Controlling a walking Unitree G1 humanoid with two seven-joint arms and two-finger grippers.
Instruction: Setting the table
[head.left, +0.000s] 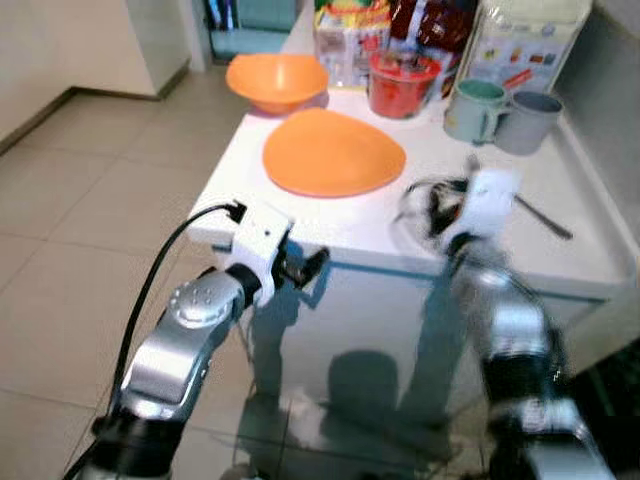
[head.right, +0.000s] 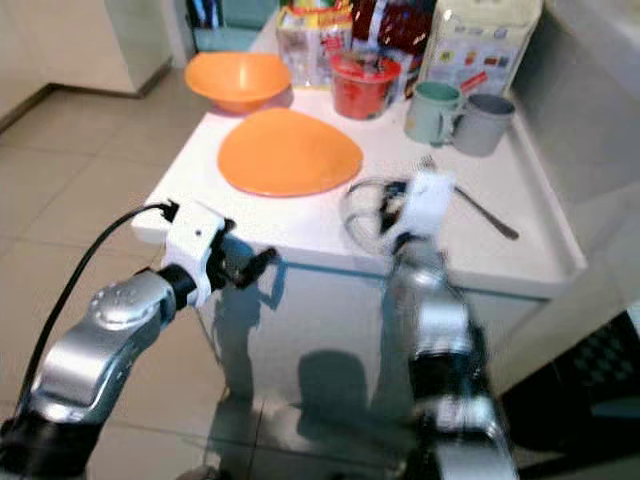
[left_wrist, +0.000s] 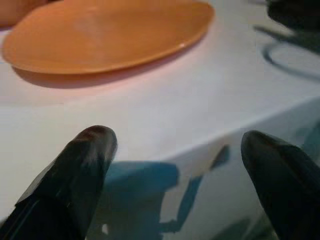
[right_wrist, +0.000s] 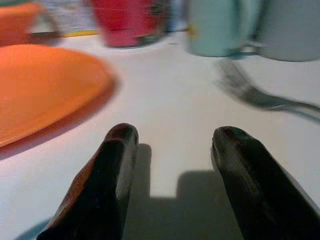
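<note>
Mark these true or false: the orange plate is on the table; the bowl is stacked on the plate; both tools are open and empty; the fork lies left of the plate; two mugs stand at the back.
1. The orange plate lies on the table. True.
2. The bowl is stacked on the plate. False: it sits behind it.
3. The left tool and right tool are open and empty. True.
4. The fork lies left of the plate. False: right.
5. Two mugs stand at the back. True.

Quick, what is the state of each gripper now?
Left gripper: open, empty, at the table edge.
Right gripper: open, empty, above the table.
</note>
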